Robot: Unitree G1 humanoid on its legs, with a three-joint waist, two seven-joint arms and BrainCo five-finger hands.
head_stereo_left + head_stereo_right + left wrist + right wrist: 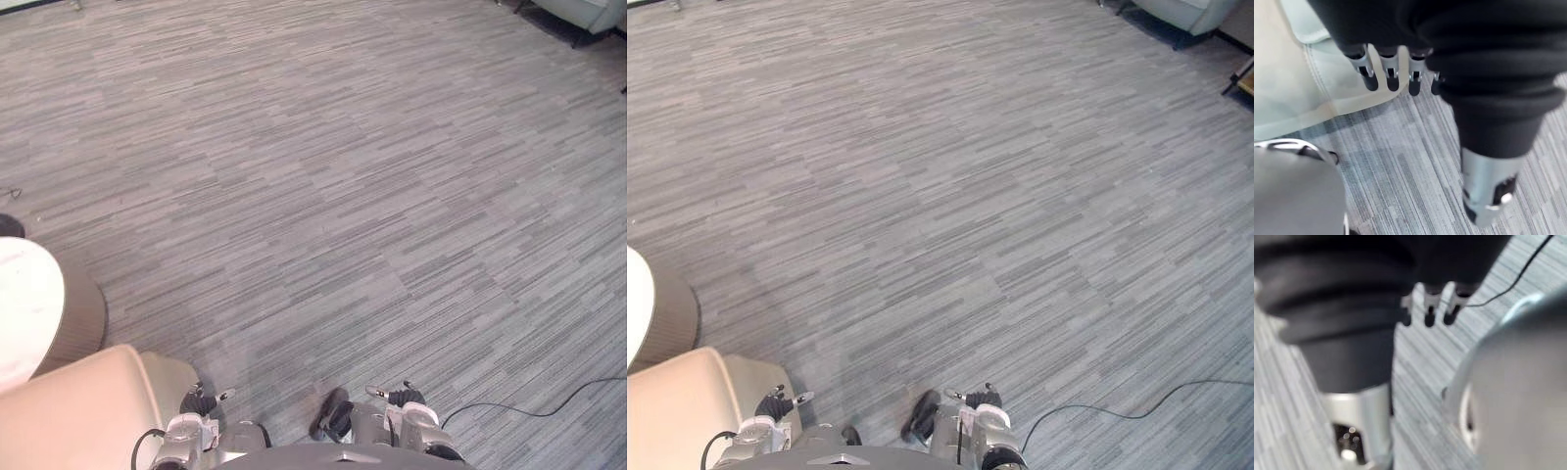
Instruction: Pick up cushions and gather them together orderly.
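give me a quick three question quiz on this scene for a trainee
1. True or false: the left robot hand is holding a cushion.
2. What is closest to the left robot hand's fingertips? A) a beige upholstered seat B) a basket C) a drawer handle
3. Fill in: the right robot hand hangs with straight fingers over the grey ____.
Key: 1 false; 2 A; 3 carpet
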